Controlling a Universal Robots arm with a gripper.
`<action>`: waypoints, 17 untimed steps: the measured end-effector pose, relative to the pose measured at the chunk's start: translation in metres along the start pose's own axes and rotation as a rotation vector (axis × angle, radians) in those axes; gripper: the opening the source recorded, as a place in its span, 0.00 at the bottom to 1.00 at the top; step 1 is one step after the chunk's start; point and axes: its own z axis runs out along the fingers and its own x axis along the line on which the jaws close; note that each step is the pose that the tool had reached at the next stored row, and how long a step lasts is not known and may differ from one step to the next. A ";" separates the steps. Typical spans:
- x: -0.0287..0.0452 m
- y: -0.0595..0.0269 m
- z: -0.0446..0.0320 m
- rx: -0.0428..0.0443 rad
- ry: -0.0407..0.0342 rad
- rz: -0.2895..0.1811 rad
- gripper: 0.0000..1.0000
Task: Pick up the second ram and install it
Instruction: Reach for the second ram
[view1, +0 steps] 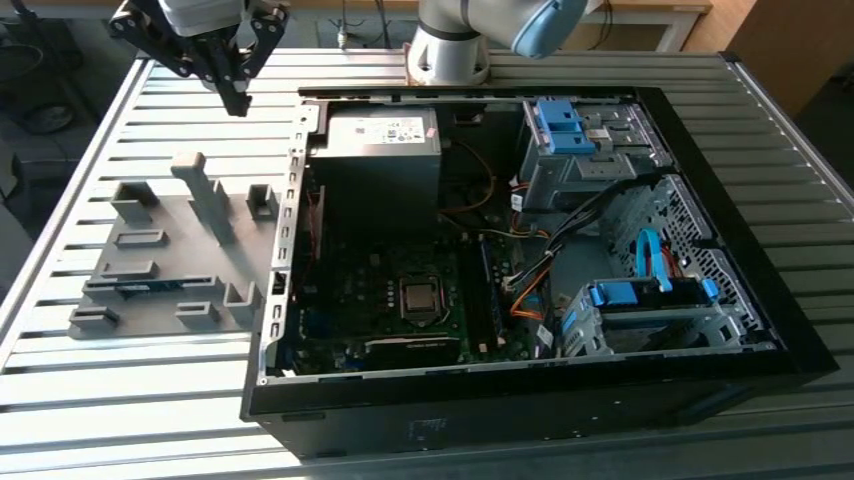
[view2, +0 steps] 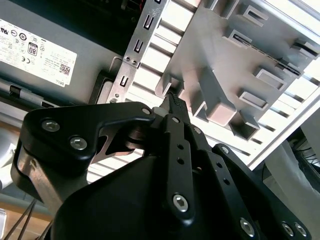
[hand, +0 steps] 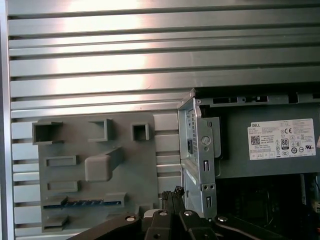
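The second ram (hand: 82, 203) is a thin blue-green stick lying edge-up in a slot of the grey holder (hand: 95, 170). In the exterior view the ram (view1: 140, 288) shows as a bluish strip near the holder's (view1: 174, 250) front left. My gripper (view1: 238, 105) hangs well above the table, beyond the holder's far end and left of the computer case's back corner. It is shut and holds nothing. In both wrist views the black fingertips (hand: 172, 192) meet at a point (view2: 175, 102), off the holder's edge nearest the case. The dark green motherboard (view1: 400, 300) lies inside the open case.
The open black computer case (view1: 534, 380) fills the table's middle and the exterior view's right, with a grey power supply (view1: 380, 135), blue drive brackets (view1: 561, 125) and loose cables. Its metal side wall (hand: 200, 150) stands close beside the holder. The ribbed metal table (view1: 134, 400) lies around them.
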 end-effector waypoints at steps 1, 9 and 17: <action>0.0005 0.0000 0.0000 0.0000 0.0000 0.000 0.11; 0.0045 -0.0004 0.0001 0.0001 0.0001 0.000 0.11; 0.0086 -0.0007 0.0003 0.0001 0.0000 0.000 0.11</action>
